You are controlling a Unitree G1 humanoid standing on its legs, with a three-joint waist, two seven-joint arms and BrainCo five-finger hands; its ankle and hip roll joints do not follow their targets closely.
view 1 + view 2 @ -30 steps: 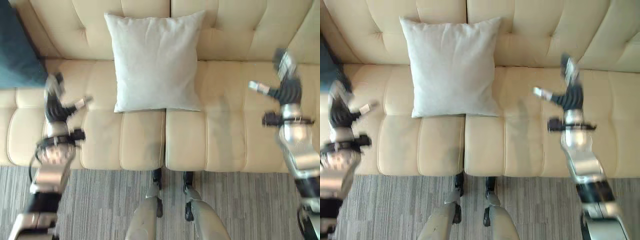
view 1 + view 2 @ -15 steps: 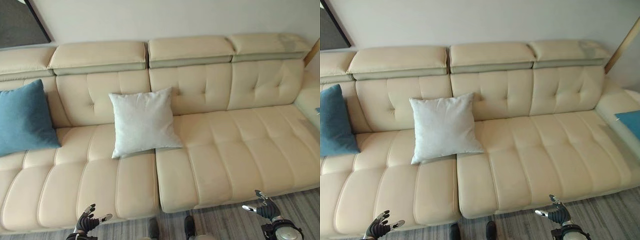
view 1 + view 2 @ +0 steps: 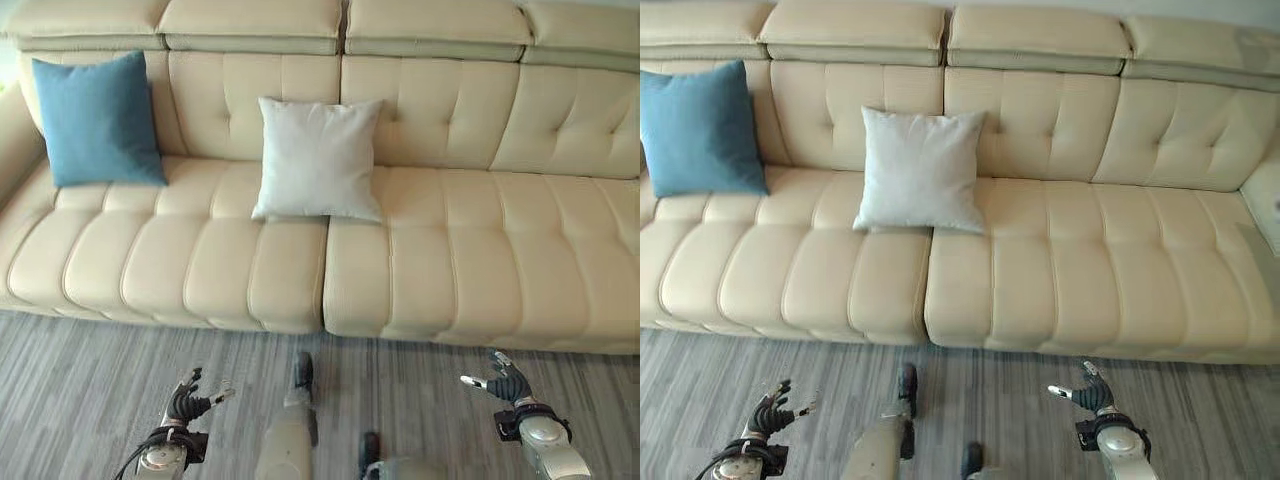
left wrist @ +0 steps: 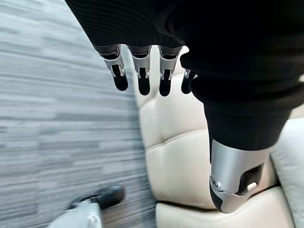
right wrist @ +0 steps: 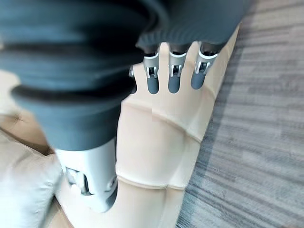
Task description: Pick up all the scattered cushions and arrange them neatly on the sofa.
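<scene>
Across the upper half of the frame runs the cream sofa [image 3: 470,270], with a blue cushion [image 3: 97,120] propped upright at its upper left and a white cushion [image 3: 318,158] leaning on the backrest near the middle. Low over the grey floor [image 3: 90,380], the left hand [image 3: 188,403] and right hand [image 3: 508,383] hang with relaxed, spread fingers, holding nothing. Both visible cushions look placed; the next move likely calls for searching for any remaining cushion.
</scene>
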